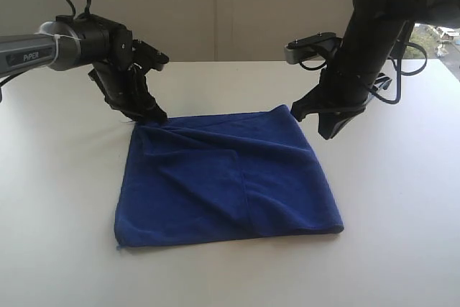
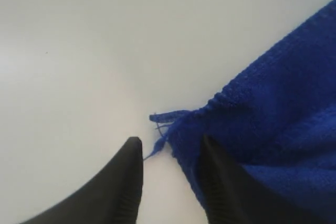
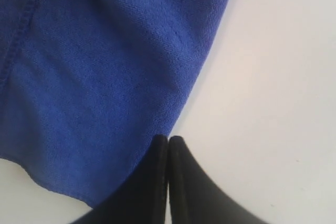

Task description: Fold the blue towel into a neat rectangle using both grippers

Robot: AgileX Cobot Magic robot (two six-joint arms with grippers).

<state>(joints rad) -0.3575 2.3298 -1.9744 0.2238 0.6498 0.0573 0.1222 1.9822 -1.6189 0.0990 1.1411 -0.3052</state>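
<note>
The blue towel (image 1: 230, 177) lies flat on the white table (image 1: 402, 213), with a lengthwise crease and soft wrinkles along its far edge. My left gripper (image 1: 154, 115) sits low at the towel's far left corner. It is open (image 2: 170, 153): one finger rests over the towel (image 2: 273, 108), the other over bare table, and the frayed corner lies just ahead of the gap. My right gripper (image 1: 298, 113) hovers by the far right corner. Its fingers are pressed together (image 3: 168, 142) at the edge of the towel (image 3: 105, 77), with nothing seen between them.
White tabletop surrounds the towel on all sides. A pale wall (image 1: 237, 5) rises behind the table's far edge. Black cables (image 1: 395, 77) loop off the right arm.
</note>
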